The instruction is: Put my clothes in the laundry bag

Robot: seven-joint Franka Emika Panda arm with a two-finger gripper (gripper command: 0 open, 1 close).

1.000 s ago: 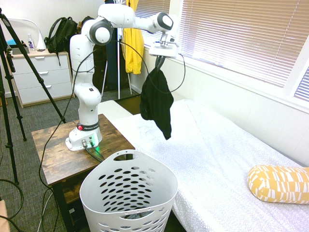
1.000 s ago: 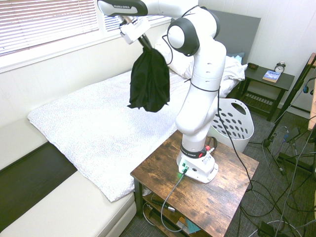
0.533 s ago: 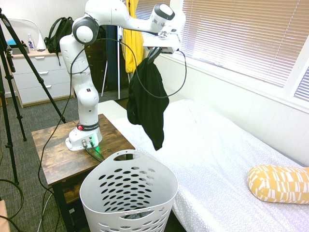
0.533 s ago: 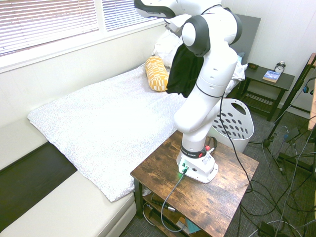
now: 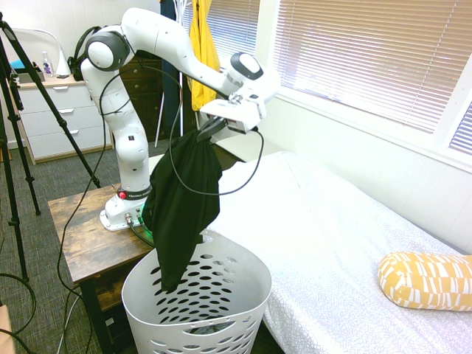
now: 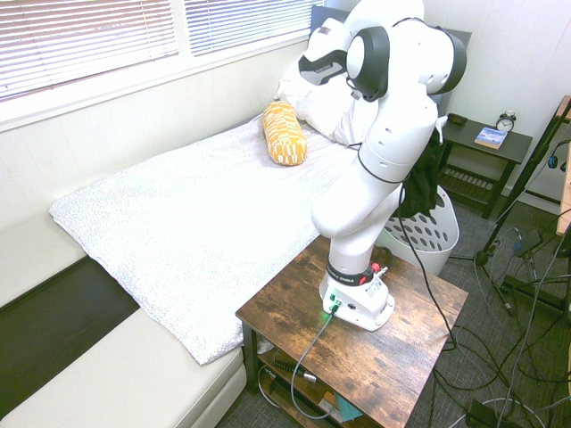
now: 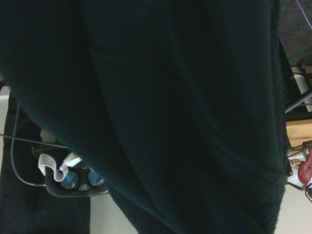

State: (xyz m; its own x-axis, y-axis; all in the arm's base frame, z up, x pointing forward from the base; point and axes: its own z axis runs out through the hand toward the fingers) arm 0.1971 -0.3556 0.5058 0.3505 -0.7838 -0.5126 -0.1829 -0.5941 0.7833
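One plain black soft fabric garment (image 5: 179,203) hangs from the white arm's gripper (image 5: 204,130), whose jaws are pinched on its top edge. The cloth drapes down in long folds, and its lower tip dips past the rim of the large white plastic laundry basket (image 5: 243,295) with oval holes, which stands beside the dark wooden bench (image 5: 81,236) and against the white bed (image 5: 332,228). Black fabric fills nearly the whole wrist view.
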